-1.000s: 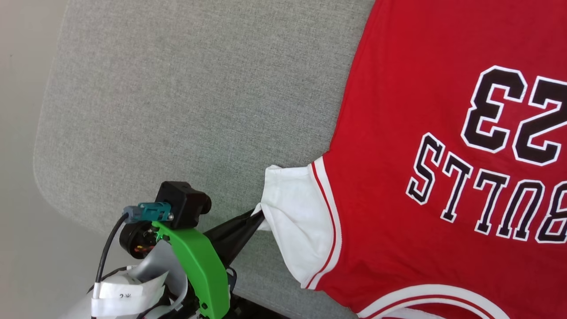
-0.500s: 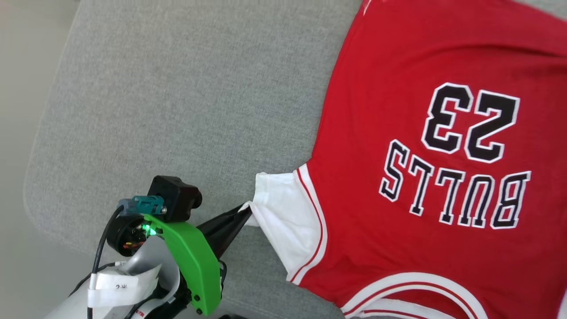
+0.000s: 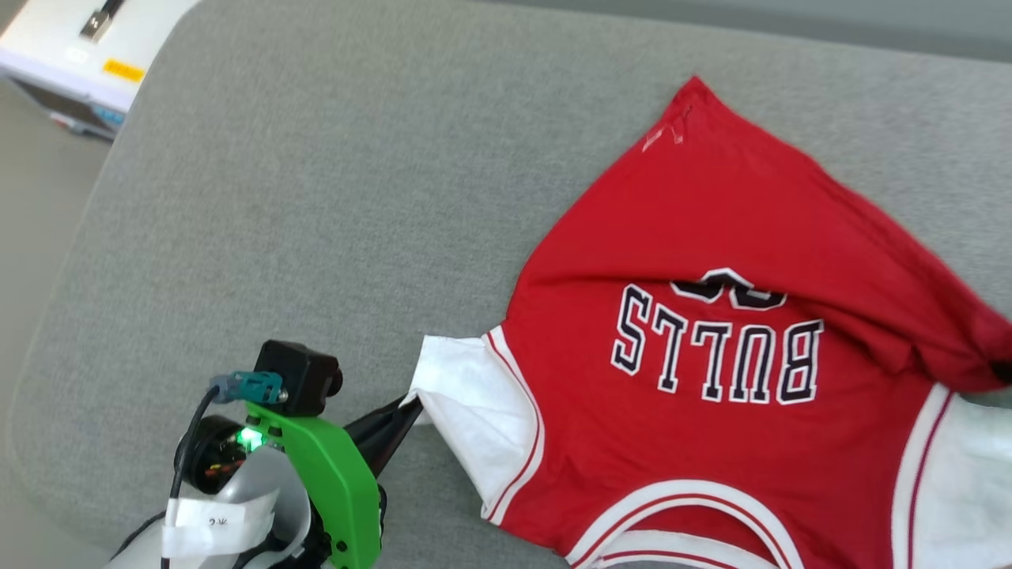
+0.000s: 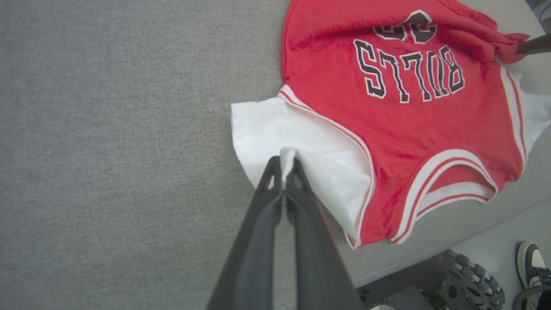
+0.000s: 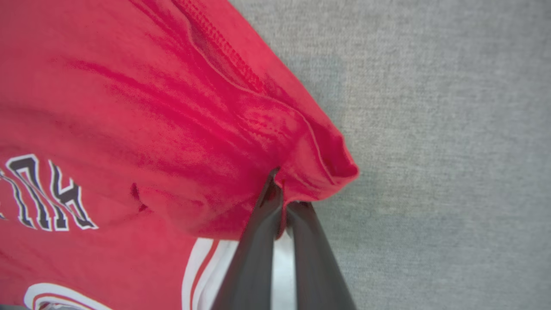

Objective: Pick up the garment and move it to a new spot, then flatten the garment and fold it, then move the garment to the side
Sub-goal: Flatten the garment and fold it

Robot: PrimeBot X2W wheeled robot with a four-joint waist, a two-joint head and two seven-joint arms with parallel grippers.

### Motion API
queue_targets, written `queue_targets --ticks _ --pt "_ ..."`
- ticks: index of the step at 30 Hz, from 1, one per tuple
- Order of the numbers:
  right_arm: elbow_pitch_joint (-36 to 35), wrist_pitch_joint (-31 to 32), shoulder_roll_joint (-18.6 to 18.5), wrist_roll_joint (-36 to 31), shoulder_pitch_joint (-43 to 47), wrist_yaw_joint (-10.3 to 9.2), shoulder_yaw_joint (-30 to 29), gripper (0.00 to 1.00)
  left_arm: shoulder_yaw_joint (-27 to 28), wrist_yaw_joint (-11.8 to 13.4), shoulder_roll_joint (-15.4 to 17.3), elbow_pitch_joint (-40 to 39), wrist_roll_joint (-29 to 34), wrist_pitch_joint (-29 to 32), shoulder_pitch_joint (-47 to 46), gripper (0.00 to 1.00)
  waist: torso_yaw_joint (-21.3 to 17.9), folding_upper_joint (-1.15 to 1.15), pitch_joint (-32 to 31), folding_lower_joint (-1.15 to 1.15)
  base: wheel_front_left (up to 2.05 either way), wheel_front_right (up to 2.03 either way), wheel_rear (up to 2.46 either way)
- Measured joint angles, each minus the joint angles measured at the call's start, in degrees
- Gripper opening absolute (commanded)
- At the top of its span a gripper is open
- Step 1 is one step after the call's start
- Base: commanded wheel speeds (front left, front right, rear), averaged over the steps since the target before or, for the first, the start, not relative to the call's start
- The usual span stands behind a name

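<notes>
I see the garment (image 3: 711, 442) lying on the grey padded surface (image 3: 316, 197), toward 3 o'clock in the head view. Its collar sits at 6 o'clock, nearest me, and one hem corner points to 12, so the long axis runs 12 to 6 and the lettering reads upside down. The other hem side lies doubled over the number toward 3 o'clock. My left gripper (image 4: 284, 165) is pinched tight on the white sleeve edge. My right gripper (image 5: 280, 183) is clamped on a red hem fold.
</notes>
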Motion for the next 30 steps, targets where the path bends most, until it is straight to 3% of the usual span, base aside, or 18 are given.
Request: queue_targets --ticks 11,19,23,24,25,30 --pt "-12.4 1.2 2.9 3.2 15.7 0.0 -4.8 0.0 0.5 1.5 -2.0 1.8 -0.8 -3.5 2.8 0.0 -4.3 0.0 -6.7 0.0 0.0 0.0 0.0" --pt "-13.6 1.1 8.8 3.9 23.2 0.0 -8.0 0.0 0.5 2.0 -3.1 3.7 -0.6 -5.4 4.0 0.0 -5.9 0.0 -9.6 0.0 0.0 0.0 0.0" --pt "-13.0 0.5 9.0 3.4 24.8 -0.01 -7.9 0.0 0.4 2.0 -3.4 3.9 -0.9 -5.6 4.3 0.0 -6.1 0.0 -10.1 0.0 0.0 0.0 0.0" --pt "-12.9 0.3 8.9 3.3 25.0 -0.01 -7.6 0.22 0.3 1.9 -3.4 3.9 -0.9 -5.6 4.3 0.0 -6.0 -0.01 -10.2 0.0 0.0 0.0 0.0" --pt "-12.9 0.3 8.6 3.5 25.1 0.0 -6.9 1.0 0.3 1.8 -3.4 3.9 -0.9 -5.6 4.3 0.0 -5.9 0.0 -10.3 0.0 0.0 0.0 0.0" --pt "-14.7 0.1 6.2 4.9 24.6 -0.01 -4.8 1.0 0.4 1.4 -3.2 3.7 -1.0 -5.5 4.3 0.0 -5.5 0.0 -10.1 0.0 0.0 0.0 0.0"
